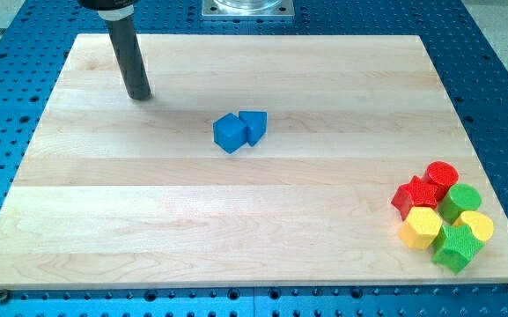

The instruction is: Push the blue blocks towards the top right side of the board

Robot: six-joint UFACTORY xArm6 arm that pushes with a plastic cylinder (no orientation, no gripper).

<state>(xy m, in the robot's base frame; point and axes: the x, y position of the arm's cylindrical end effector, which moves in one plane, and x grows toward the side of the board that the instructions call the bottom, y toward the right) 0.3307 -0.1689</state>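
Two blue blocks lie touching near the board's middle: a blue cube (229,134) on the left and a smaller blue wedge-like block (254,125) against its right side. My tip (139,96) rests on the board in the upper left, well to the left of and above the blue pair, apart from them. The dark rod rises from the tip to the view's top edge.
A cluster at the lower right holds a red star-like block (414,195), a red cylinder (442,175), a green cylinder (461,201), a yellow hexagon (422,227), a yellow block (478,225) and a green star-like block (457,247). The wooden board (254,238) lies on a blue perforated table.
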